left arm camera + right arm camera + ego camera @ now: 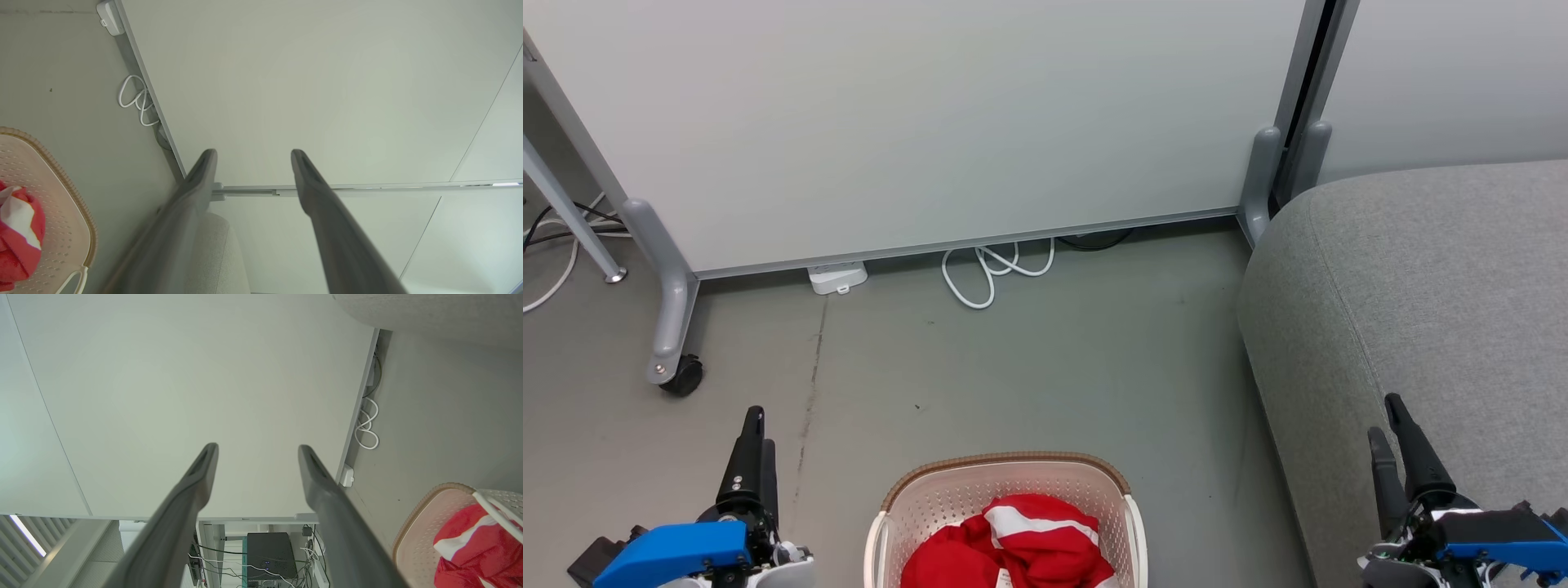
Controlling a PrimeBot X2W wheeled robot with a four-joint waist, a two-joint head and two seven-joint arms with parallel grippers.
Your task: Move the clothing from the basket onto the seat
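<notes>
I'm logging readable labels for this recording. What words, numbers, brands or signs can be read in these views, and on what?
None can be read.
The clothing in the basket shows red folds and white stripes, with no lettering or number facing the cameras.
The black box has tiny lights; any marking is too small to read.
The white power strip bears no legible label.

clothing (1013, 543) in basket (947, 494), seat (1429, 302) right of basket
</notes>
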